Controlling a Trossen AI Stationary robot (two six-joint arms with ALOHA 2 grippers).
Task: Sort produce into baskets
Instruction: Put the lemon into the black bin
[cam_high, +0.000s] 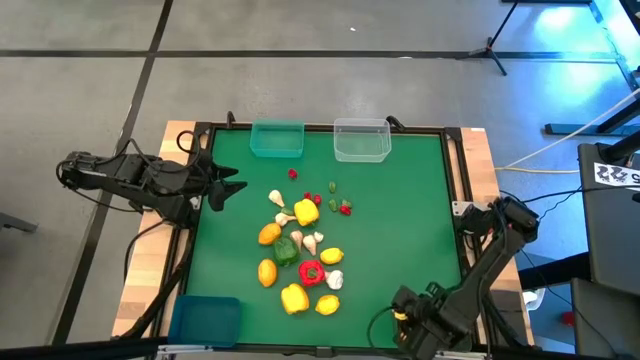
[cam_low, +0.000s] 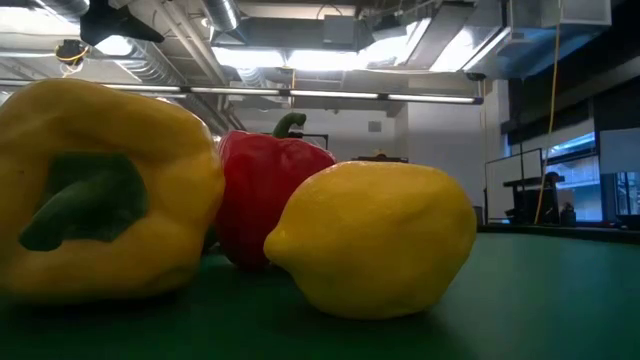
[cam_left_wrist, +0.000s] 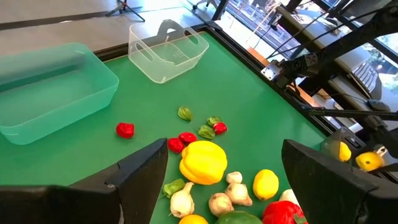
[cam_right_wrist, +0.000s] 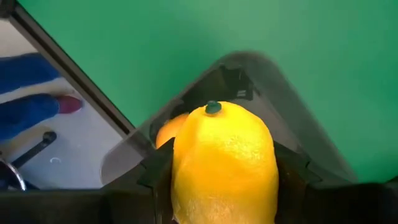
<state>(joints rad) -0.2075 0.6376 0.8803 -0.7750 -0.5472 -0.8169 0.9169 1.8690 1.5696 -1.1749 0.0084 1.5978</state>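
Two clear-walled plastic baskets, a translucent teal one (cam_high: 277, 139) and a colourless one (cam_high: 361, 140), stand at the far edge of the green desk (cam_high: 400, 220) in the high view, an opaque blue bin (cam_high: 205, 320) sits at the near left corner, and the toy produce (cam_high: 300, 245) lies heaped mid-desk. In the left wrist view, the left gripper (cam_left_wrist: 224, 180) hangs spread wide and empty near the left edge of the green desk. In the right wrist view, the right gripper (cam_right_wrist: 224, 180) pinches a yellow plastic lemon (cam_right_wrist: 224, 165) above a dark grey translucent bin (cam_right_wrist: 292, 99) at the near right corner.
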